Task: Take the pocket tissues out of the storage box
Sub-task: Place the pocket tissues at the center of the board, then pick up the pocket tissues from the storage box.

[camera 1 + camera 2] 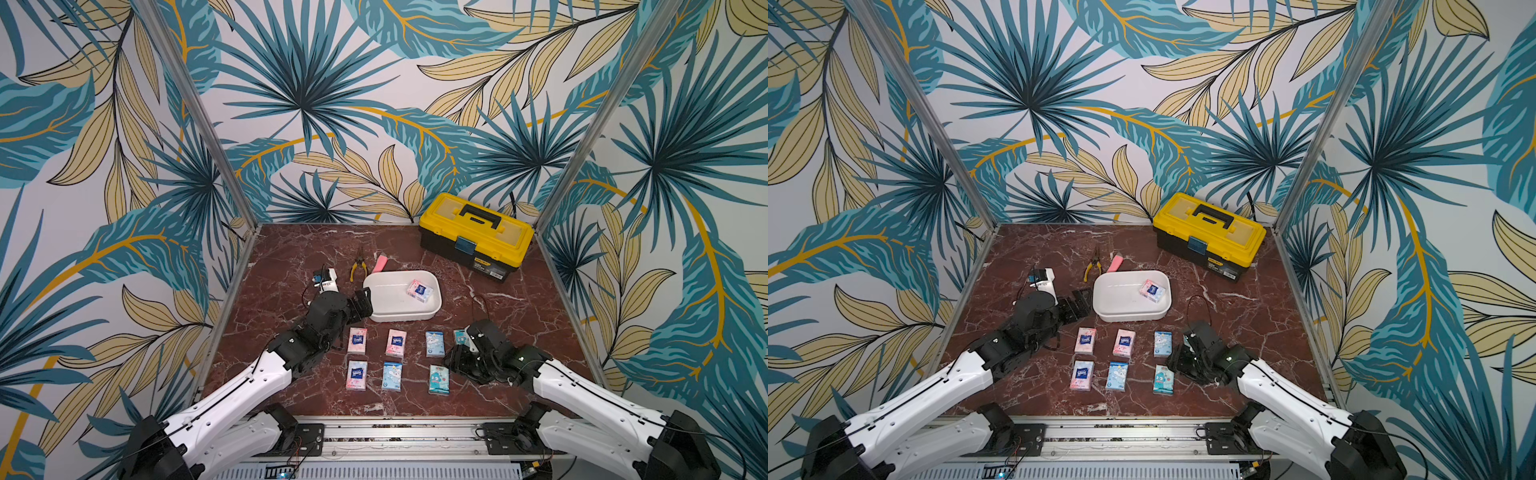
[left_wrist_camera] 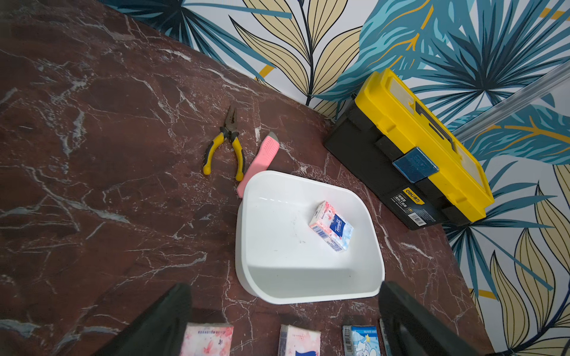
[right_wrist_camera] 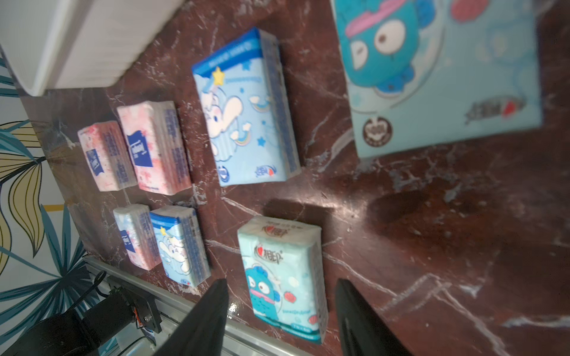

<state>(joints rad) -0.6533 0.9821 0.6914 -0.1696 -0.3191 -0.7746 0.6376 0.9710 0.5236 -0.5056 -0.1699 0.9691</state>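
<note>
One pink packet (image 1: 419,289) of the pocket tissues lies in the storage box (image 1: 388,303), at the end farthest from the left gripper (image 1: 365,306). That gripper hovers just beside the box's near end, jaws wide apart and empty, I'd guess lined up to reach in. Seven more packets sit in two tidy rows on the marble table (image 1: 478,291), outside the box. The right gripper (image 3: 282,281) straddles a teal packet (image 3: 277,246) at the rows' end, jaws apart, not pinching; it looks like a set-down.
</note>
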